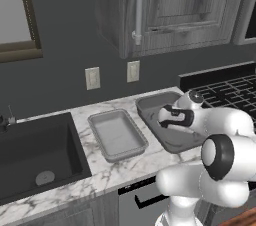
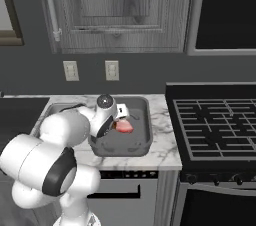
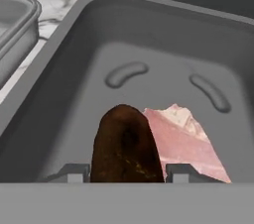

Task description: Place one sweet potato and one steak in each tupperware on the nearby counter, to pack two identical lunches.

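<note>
In the hand view a dark brown sweet potato (image 3: 124, 143) stands between my two finger tips, and my gripper (image 3: 124, 174) is shut on it. It hangs low inside the right tupperware (image 3: 74, 44), just above the floor. A red marbled steak (image 3: 183, 139) lies on that floor, right beside the sweet potato. From the right base view my gripper (image 2: 114, 125) reaches down into the same tupperware (image 2: 145, 142) next to the steak (image 2: 125, 126). The other tupperware (image 1: 117, 135) lies empty to the left on the counter (image 1: 100, 175).
A black sink basin (image 1: 35, 155) is sunk into the counter at the left. A black stove with grates (image 2: 220, 120) borders the counter on the right. Dark wood wall cabinets (image 1: 165, 5) hang above, and wall outlets (image 1: 92, 78) sit behind the trays.
</note>
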